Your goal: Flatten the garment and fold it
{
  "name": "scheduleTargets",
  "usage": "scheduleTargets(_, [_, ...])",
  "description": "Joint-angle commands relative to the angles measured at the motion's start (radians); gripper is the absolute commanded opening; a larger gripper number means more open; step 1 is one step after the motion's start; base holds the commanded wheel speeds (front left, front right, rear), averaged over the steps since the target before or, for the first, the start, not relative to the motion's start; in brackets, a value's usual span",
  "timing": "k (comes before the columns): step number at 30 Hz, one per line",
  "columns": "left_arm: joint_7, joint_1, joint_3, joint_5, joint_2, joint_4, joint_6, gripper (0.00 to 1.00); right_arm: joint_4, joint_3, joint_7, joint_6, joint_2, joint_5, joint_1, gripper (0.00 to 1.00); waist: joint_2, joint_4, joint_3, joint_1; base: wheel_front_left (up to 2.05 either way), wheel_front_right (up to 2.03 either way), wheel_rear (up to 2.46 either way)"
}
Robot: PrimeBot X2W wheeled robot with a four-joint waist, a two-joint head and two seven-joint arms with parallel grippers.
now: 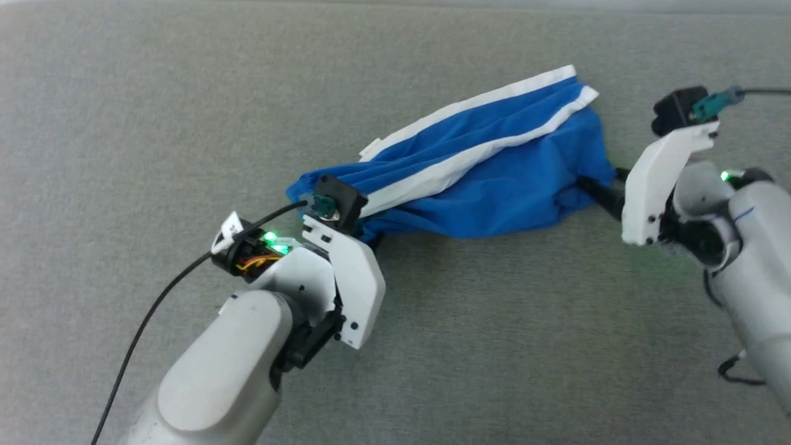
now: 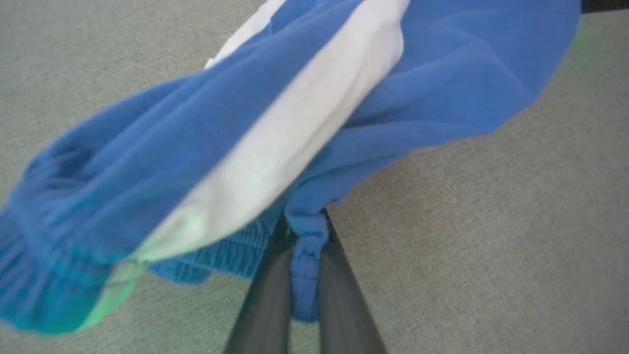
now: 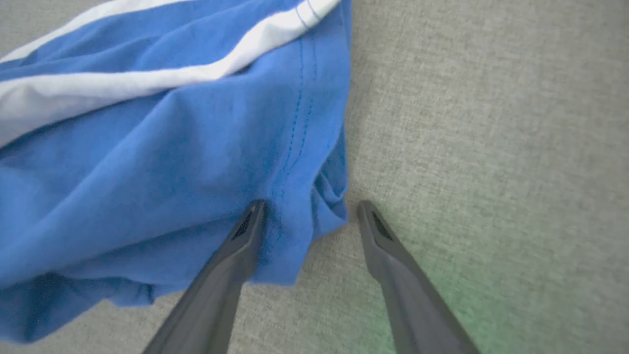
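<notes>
Biggest risk: the left fingers (image 2: 265, 300) are clenching only a thin twist of blue cloth at the bunched end of the shorts (image 1: 488, 167). Any hard pull is prob. going to slide that pinch out, esp. w/ fabric this soft. Can't tell how many layers are sitting in the pinch. If it's one layer only, the shorts are likely going to open unevenly instead of stretching flat.

Second risk: the right fingers (image 3: 221, 280) are standing apart, gripping nothing, and only a small corner is lying between them. Closing from here, they may be catching just the hem fold, or nothing. That's b/c one finger is touching the cloth near the stitched seam while the other is sitting over the bare grey surface (image 3: 491, 123) just beside the edge. A pull w/ one end loose is only going to drag the heap along.

Position: the shorts are lying crumpled mid-surface, stretching between the two arms, white stripes running diagonally. The end on the robot's left is bunching around the left fingers, w/ a strip of cloth trapped between them and the rest spreading beyond the tips. The opposite end's corner is touching the right fingers and poking into their gap. As I'm judging it, flattening isn't done yet and folding isn't begun.
</notes>
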Motion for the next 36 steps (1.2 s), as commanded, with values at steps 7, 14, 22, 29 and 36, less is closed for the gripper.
scheduleTargets(7, [-0.05, -0.007, -0.005, 0.023, 0.007, -0.037, -0.007, 0.0, 0.099, 0.088, 0.132, -0.001, 0.004, 0.082, 0.001, 0.0, 0.0, 0.031, 0.024, -0.0002, 0.0, 0.0, 0.0])
scheduleTargets(14, [-0.083, 0.034, 0.005, 0.029, 0.05, -0.096, -0.001, 0.0, -0.009, 0.097, 0.04, -0.001, -0.055, 0.139, -0.002, 0.0, 0.0, 0.016, -0.031, -0.0002, 0.0, 0.0, 0.0])
scheduleTargets(22, [-0.084, 0.181, 0.013, -0.002, 0.111, -0.158, 0.029, 0.0, -0.237, 0.073, -0.052, -0.001, -0.155, 0.139, 0.222, 0.0, 0.0, -0.037, -0.134, -0.0002, 0.0, 0.0, 0.0])
scheduleTargets(29, [-0.077, 0.348, 0.002, -0.03, 0.169, -0.161, 0.059, 0.0, -0.403, -0.091, -0.098, -0.001, -0.128, 0.07, 0.56, 0.0, 0.0, -0.105, -0.202, -0.0002, 0.0, 0.0, 0.0])
scheduleTargets(36, [-0.114, 0.462, 0.011, -0.081, 0.157, -0.133, 0.091, 0.0, -0.559, -0.272, -0.075, -0.001, 0.06, -0.08, 0.836, 0.34, 0.0, -0.15, -0.233, -0.0002, 0.0, 0.0, 0.0])
